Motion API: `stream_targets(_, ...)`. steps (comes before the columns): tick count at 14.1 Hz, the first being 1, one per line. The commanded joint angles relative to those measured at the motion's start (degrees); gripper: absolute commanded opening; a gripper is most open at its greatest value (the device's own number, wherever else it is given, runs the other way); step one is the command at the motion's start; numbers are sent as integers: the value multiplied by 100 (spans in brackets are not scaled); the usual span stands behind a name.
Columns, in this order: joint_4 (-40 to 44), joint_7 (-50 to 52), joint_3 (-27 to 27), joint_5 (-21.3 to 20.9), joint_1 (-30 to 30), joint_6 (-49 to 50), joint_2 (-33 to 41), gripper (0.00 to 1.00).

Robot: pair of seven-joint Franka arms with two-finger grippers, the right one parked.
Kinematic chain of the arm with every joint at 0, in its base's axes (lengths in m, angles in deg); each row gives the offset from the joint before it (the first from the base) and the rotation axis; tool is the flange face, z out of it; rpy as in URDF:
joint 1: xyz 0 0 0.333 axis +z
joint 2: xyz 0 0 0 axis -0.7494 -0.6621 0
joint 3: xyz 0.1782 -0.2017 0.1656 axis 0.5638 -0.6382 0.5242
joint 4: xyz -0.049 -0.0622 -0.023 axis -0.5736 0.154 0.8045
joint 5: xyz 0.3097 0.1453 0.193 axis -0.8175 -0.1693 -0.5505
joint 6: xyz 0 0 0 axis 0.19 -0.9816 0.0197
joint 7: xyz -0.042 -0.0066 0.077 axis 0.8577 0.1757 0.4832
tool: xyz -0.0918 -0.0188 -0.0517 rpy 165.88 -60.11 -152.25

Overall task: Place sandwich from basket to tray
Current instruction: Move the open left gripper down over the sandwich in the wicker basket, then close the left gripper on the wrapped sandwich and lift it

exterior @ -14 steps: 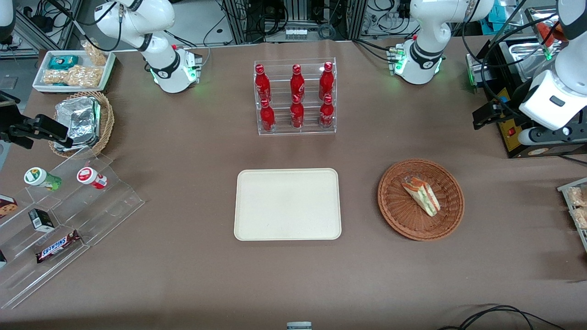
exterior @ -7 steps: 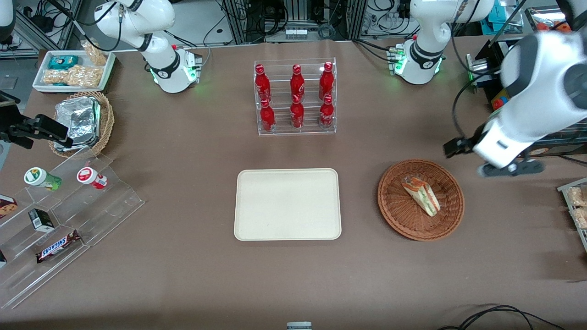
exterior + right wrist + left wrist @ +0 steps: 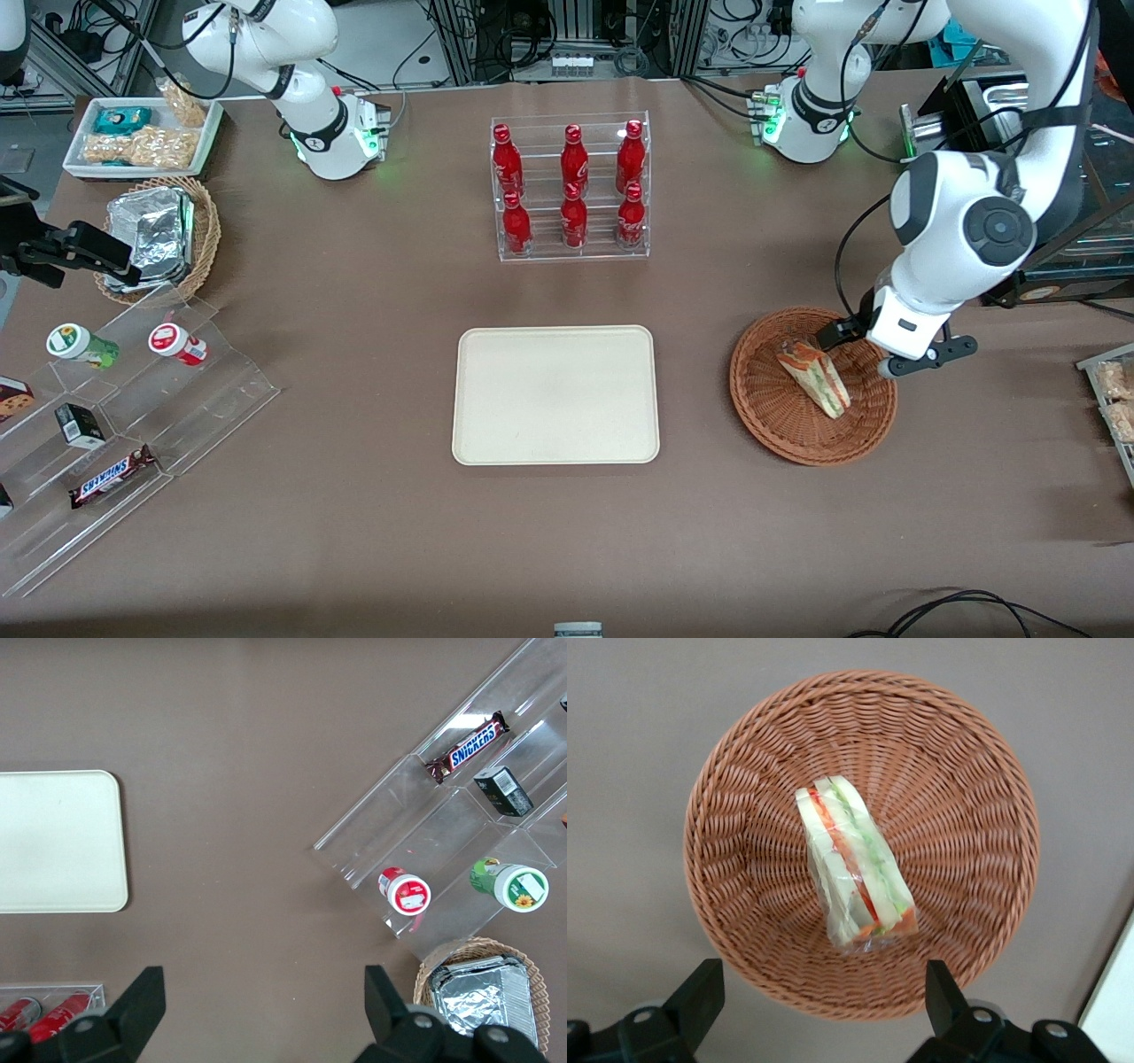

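The sandwich (image 3: 813, 378), a wrapped wedge with orange-red and green layers, lies in the round reddish-brown basket (image 3: 780, 434). My left gripper (image 3: 886, 350) hovers above the basket's rim on the working arm's side, a little farther from the front camera than the sandwich. In the left wrist view the gripper (image 3: 822, 997) is open, its black fingers (image 3: 700, 992) wide apart with only the rim of the basket (image 3: 744, 771) between them, and the sandwich (image 3: 855, 868) untouched. The cream tray (image 3: 555, 394) lies flat beside the basket, toward the parked arm's end.
A clear rack of red bottles (image 3: 571, 190) stands farther from the camera than the tray. Toward the parked arm's end are a clear stepped shelf (image 3: 115, 416) with snacks, a tan basket of foil packs (image 3: 164, 235) and a white snack tray (image 3: 142, 133).
The left arm swung in from the working arm's end of the table and came down over the basket. Sandwich, basket and tray have not moved.
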Motion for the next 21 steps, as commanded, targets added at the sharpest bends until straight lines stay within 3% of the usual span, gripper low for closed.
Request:
stream_targets(1,-166,1098,29,-26,-55,-270,35,100)
stream_targets(6,0,2928,37,-157,-283,-420,-465,100)
stream_targets(12,502,3115,37,-184,-275,-438,-1257,99)
stream_targets(15,511,3045,46,-175,-231,-420,-1328,32)
stream_targets(16,511,3027,55,-175,-231,-411,-1328,14)
stream_targets(19,537,3027,55,-193,-239,-176,-1249,8)
stream_targets(21,1166,2984,46,-184,-266,875,-1187,8)
